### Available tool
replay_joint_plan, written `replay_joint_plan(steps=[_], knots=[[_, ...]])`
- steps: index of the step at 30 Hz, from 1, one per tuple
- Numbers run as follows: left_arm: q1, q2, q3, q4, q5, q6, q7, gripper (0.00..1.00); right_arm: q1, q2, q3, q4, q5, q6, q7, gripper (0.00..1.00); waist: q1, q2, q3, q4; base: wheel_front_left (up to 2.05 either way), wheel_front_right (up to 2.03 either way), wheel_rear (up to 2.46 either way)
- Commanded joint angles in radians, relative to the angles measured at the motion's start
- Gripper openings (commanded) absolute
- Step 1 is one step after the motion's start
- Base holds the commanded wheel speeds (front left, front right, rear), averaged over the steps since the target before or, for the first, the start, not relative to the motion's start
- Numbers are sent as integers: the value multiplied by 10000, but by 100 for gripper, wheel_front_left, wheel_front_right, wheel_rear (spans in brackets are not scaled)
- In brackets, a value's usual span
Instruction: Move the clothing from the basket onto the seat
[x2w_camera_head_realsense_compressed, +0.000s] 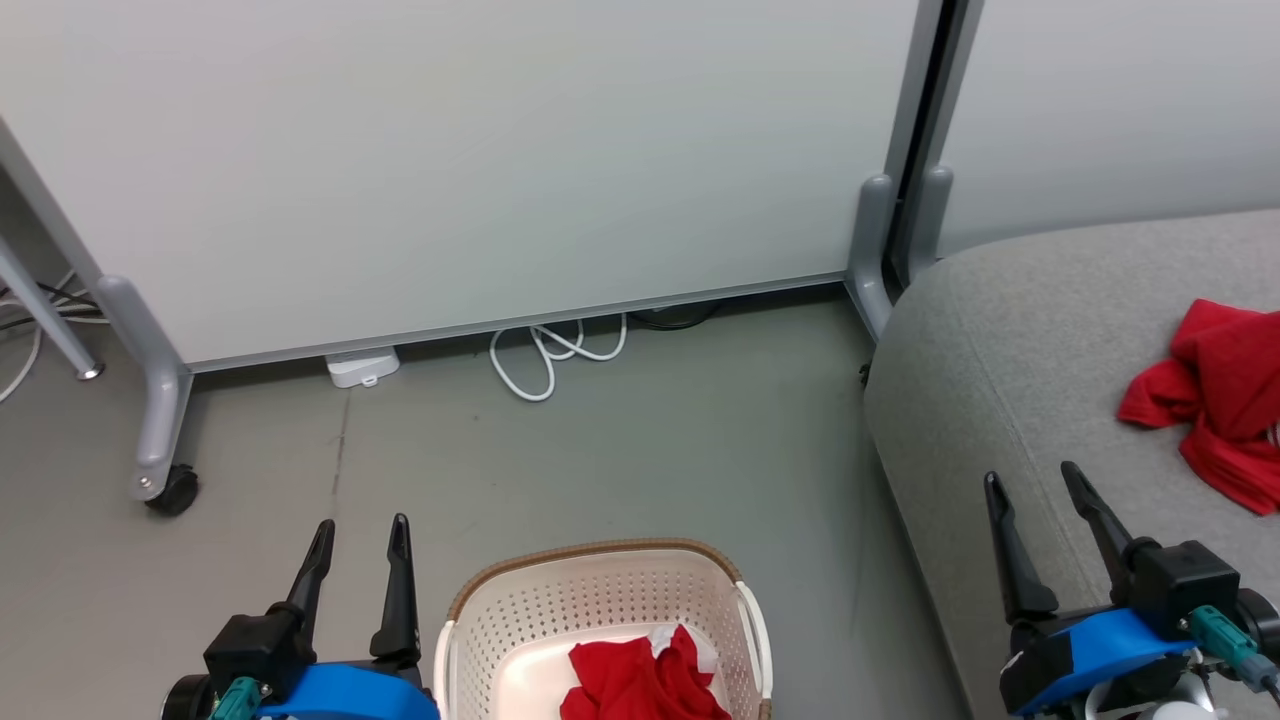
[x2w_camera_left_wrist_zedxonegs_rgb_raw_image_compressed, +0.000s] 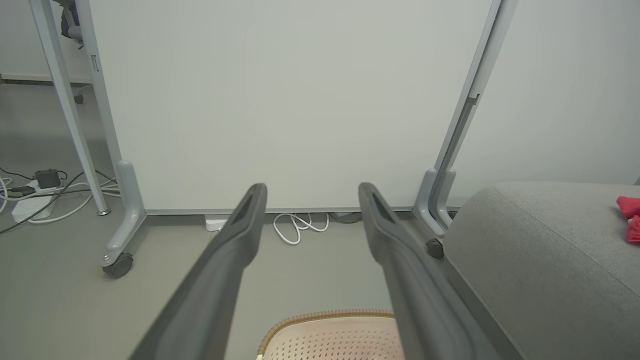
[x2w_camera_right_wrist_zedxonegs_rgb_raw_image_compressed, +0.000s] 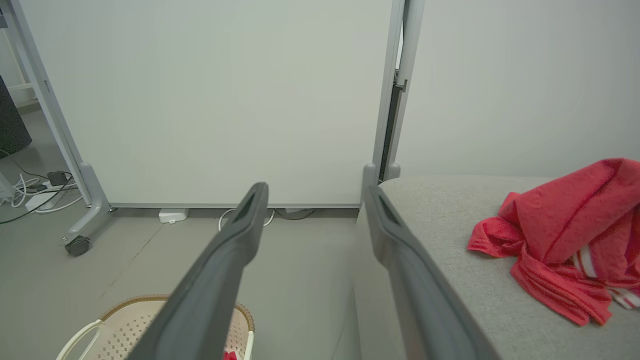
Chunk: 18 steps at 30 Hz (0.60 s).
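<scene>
A cream basket (x2w_camera_head_realsense_compressed: 520, 610) with a brown rim stands on the floor at the bottom centre, and a crumpled red garment (x2w_camera_head_realsense_compressed: 640, 685) with a bit of white lies inside it. The basket rim (x2w_camera_left_wrist_zedxonegs_rgb_raw_image_compressed: 325, 317) also shows low in the left wrist view, and part of the basket (x2w_camera_right_wrist_zedxonegs_rgb_raw_image_compressed: 125, 320) in the right wrist view. A second red garment (x2w_camera_head_realsense_compressed: 1225, 400) with white stripes lies on the grey seat (x2w_camera_head_realsense_compressed: 1020, 340) at the right (x2w_camera_right_wrist_zedxonegs_rgb_raw_image_compressed: 560, 240). My left gripper (x2w_camera_head_realsense_compressed: 362, 535) stands open just left of the basket, empty. My right gripper (x2w_camera_head_realsense_compressed: 1035, 478) stands open over the seat's front edge, empty.
A white partition panel (x2w_camera_head_realsense_compressed: 450, 150) on grey feet with a black castor (x2w_camera_head_realsense_compressed: 172, 492) closes off the back. White cable loops (x2w_camera_head_realsense_compressed: 550, 355) and a small white box (x2w_camera_head_realsense_compressed: 362, 367) lie at its base. Bare grey floor (x2w_camera_head_realsense_compressed: 650, 440) stretches between the partition, basket and seat.
</scene>
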Motion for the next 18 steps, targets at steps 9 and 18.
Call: replay_joint_plan(steps=[9, 18], knots=[[5, 4, 280, 259, 177, -56, -30, 100, 384, 260, 145, -256, 106, 1, 119, 100, 1, -1, -32, 411, 0, 0, 0], [-10, -1, 352, 253, 206, -50, -30, 100, 424, 328, 133, -358, 136, 1, 155, 100, 1, -1, 94, 437, 0, 0, 0]])
